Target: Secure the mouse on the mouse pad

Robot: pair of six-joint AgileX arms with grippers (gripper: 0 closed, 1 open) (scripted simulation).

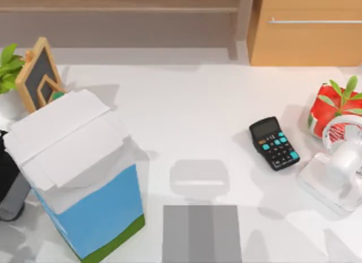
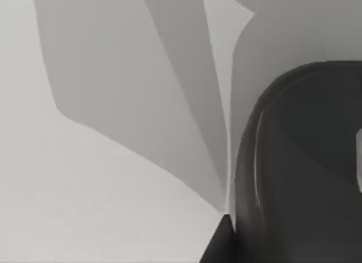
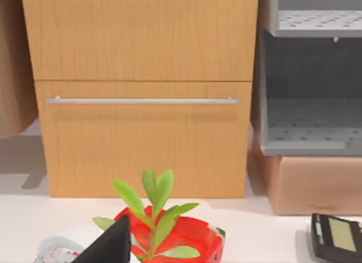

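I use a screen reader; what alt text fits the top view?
A grey mouse pad lies at the white table's near edge, nothing on it. A tall blue-and-white box stands left; a black calculator, red plant pot and white desk fan sit right.

I count one grey mouse pad [image 1: 202,233] at the bottom centre of the top view. One black calculator [image 1: 274,143] sits right of centre. One blue-and-white box [image 1: 79,181] fills the lower left. One small chalkboard [image 1: 38,73] stands at upper left. Two potted plants: one green-leafed at the far left edge [image 1: 8,68], one in a red pot [image 1: 334,107] at far right. One white object [image 1: 336,167] below the red pot.
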